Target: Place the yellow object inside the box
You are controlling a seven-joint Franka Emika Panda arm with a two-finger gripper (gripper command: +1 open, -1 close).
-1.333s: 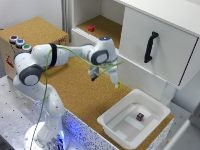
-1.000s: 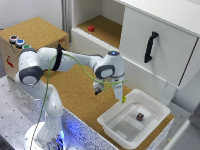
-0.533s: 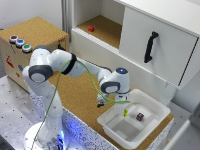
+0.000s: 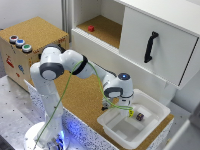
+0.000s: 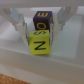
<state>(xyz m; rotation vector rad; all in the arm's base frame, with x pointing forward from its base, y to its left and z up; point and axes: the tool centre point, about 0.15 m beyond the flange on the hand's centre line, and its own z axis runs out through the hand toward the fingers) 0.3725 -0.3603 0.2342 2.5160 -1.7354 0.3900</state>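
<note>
Exterior view: the gripper [image 4: 128, 113] is seen at lower right of centre, lowered into the box [image 4: 159, 106], which sits at the lower right of the frame on the cork surface [image 4: 85, 97]. The yellow object [image 4: 131, 113] is visible as a small yellow speck at the fingertips, inside the tub's outline. A dark brown block [image 4: 140, 117] lies just beside it on the tub floor. A small red block [image 4: 91, 28] is seen in the open cabinet recess at upper centre. The cork-topped box [image 4: 42, 31] with coloured buttons is at upper left.

Wrist view: the yellow object [image 5: 39, 43], marked "N", is pinched between the two fingers [image 5: 21, 29], centre frame. The dark brown block [image 5: 41, 21] is seen directly behind it; contact cannot be told. The white box wall [image 5: 45, 62] fills the lower frame.
</note>
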